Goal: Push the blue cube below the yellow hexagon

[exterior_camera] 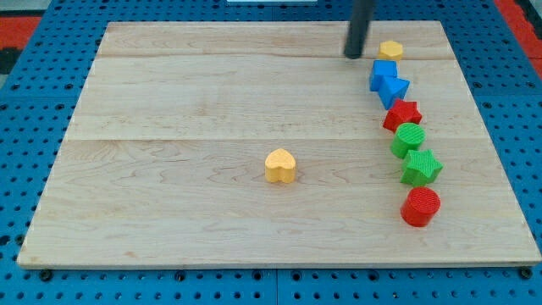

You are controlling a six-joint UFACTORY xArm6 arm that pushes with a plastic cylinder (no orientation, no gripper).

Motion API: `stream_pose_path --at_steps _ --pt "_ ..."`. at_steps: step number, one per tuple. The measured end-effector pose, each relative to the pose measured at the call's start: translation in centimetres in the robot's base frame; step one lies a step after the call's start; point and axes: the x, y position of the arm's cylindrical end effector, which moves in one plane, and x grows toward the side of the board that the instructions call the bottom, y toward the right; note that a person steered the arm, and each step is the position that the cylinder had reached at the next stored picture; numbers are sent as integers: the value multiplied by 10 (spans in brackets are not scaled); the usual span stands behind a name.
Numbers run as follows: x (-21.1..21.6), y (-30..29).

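Observation:
The blue cube (383,74) sits near the view's top right, just below the yellow hexagon (390,50) and close to it. A blue triangle (395,89) touches the cube's lower right side. My tip (353,56) rests on the board to the left of the yellow hexagon and up-left of the blue cube, a short gap from both.
Below the blue triangle runs a line of blocks down the right side: a red star (403,113), a green cylinder (409,139), a green star (421,167) and a red cylinder (420,207). A yellow heart (280,165) lies near the board's middle. The wooden board (169,169) lies on a blue pegboard.

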Motion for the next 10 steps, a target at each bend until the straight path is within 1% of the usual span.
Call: stream_pose_path --at_steps 1,3,4,5,6,7,8,10 --pt "54 -73" --pt "39 16" --pt "55 25" --pt "63 52" --pt "63 65" --pt "63 54" --pt "55 67" --pt "31 33"
